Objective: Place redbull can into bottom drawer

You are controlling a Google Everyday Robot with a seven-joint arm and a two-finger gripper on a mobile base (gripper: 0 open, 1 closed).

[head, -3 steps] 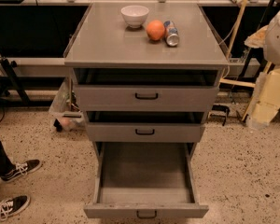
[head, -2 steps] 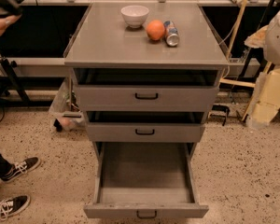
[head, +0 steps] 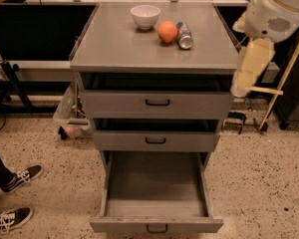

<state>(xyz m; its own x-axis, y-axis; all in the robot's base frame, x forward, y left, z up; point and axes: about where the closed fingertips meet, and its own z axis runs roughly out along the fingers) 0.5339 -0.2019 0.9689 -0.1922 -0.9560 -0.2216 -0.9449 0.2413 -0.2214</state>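
At the right edge of the camera view, the tool (head: 245,78) hangs under the white arm (head: 284,9), just beside the table's (head: 124,49) right front corner and higher than its top. Compared with a second ago, the arm has swung in leftward, nearer the table. Whether the tool is wide or narrow cannot be told, and nothing shows in it. The can (head: 184,35) lies on its side at the back right of the table, just right of the orange (head: 167,32), with the bowl (head: 145,16) farther left. None of the three has shifted. The bottom drawer (head: 154,185) stands pulled well out, its grey floor bare, under two upper drawers (head: 157,103) that are open only a crack. At the left, a person's shoes (head: 20,178) keep their place. The shift looks like the start of the approach: the can is not yet grasped. The tool would probably need to reach in over the table. The orange crowds one side of the can, and a lying can may roll when touched.
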